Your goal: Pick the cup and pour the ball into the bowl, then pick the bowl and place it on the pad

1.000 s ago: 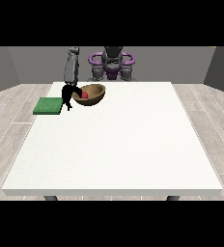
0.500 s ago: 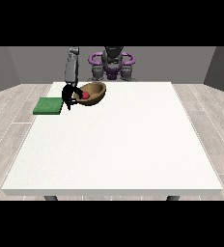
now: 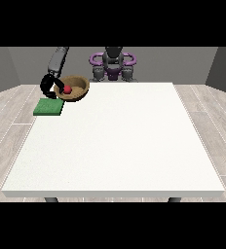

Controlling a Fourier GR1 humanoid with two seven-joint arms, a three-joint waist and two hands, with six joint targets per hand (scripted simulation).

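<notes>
A brown bowl (image 3: 76, 88) hangs just above the table's far left corner, tilted with its opening towards the camera. A red ball (image 3: 66, 89) lies inside it. The black hand at the view's left (image 3: 48, 86) has its fingers curled round the bowl's left rim. A flat green pad (image 3: 49, 107) lies on the table's left edge, just below and in front of the hand and bowl. I see no cup. The other hand does not show.
The white table (image 3: 120, 141) spreads wide towards the camera. The robot's torso (image 3: 113, 62) stands behind the far edge. A grey forearm (image 3: 57, 60) slants down to the holding hand.
The hand and the bowl with the ball have moved towards the view's left and slightly up, and now hang over the pad's far edge.
</notes>
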